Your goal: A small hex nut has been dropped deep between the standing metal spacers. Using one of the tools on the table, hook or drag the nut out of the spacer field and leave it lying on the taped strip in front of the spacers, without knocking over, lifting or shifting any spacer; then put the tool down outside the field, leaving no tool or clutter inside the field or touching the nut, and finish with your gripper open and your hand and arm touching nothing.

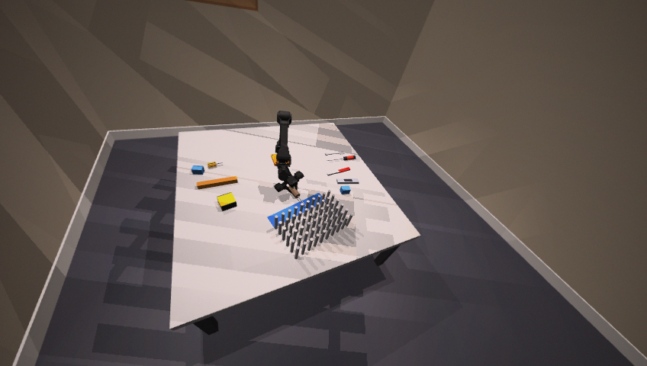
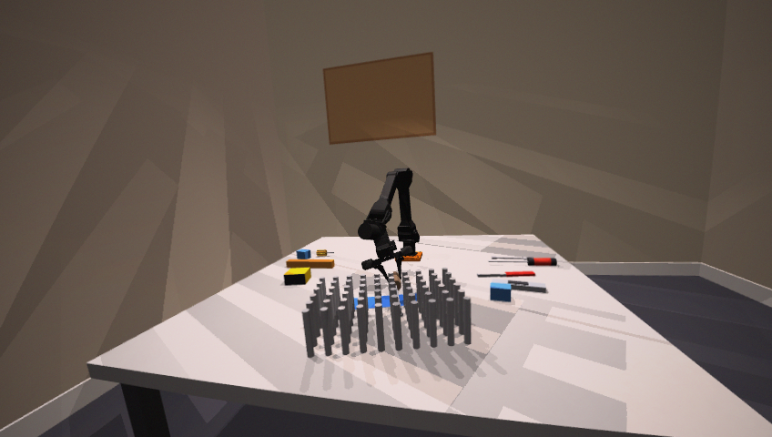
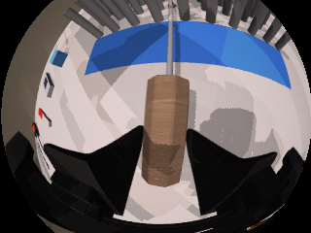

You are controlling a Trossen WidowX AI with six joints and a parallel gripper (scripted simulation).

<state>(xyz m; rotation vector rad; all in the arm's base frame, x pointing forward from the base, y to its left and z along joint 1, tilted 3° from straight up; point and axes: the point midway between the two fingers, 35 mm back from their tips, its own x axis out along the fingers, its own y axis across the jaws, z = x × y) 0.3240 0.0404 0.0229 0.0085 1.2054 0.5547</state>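
At 11 o'clock of the spacers point(image 1: 296, 252) point(image 2: 380, 327) point(image 3: 84, 22) in the top view, the gripper point(image 1: 293, 187) point(image 2: 394, 277) point(image 3: 165, 131) holds the wooden handle point(image 1: 294, 192) point(image 2: 397, 279) point(image 3: 166, 109) firmly. The tool is chosen and its thin rod crosses the blue strip point(image 1: 272, 218) point(image 2: 385, 300) point(image 3: 121, 49) toward 12 o'clock in the wrist view. I cannot see the nut; probably extraction, tool placing and release remain. The spacers stand upright, with narrow gaps, so sideways room seems small. The yellow block point(image 1: 226, 200) point(image 2: 297, 276) lies near 9 o'clock, well apart; backing toward 11 o'clock seems the easier way
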